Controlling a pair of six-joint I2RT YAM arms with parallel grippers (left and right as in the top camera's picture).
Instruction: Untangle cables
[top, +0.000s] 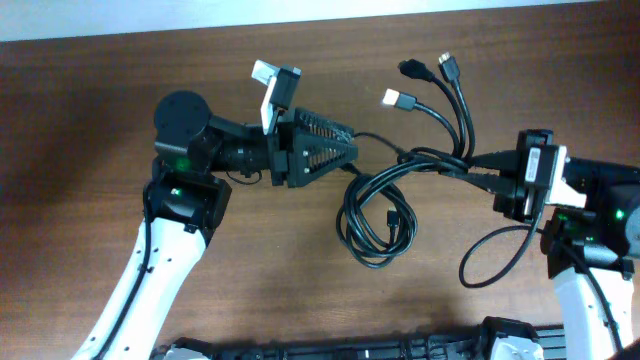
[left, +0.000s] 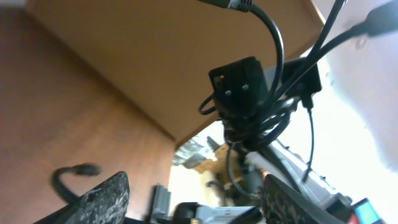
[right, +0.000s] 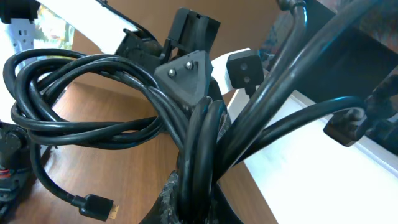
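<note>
Thin black cables with small plugs hang tangled in the air above the brown wooden desk. In the overhead view their loose loops hang toward the near edge. Three plug ends fan toward the far edge, one of them a white-tipped plug. The left arm bends in from the near-left corner, and the left gripper points right at the tangle. The right gripper points left from the right edge.

The left wrist view alone shows the left gripper with its jaws apart and nothing between them. The knot is ahead of it.

The right wrist view shows the right gripper clamped on the bunched cables. It also shows a triangular part of the left gripper behind the knot and a gold-tipped connector hanging above the desk.
</note>
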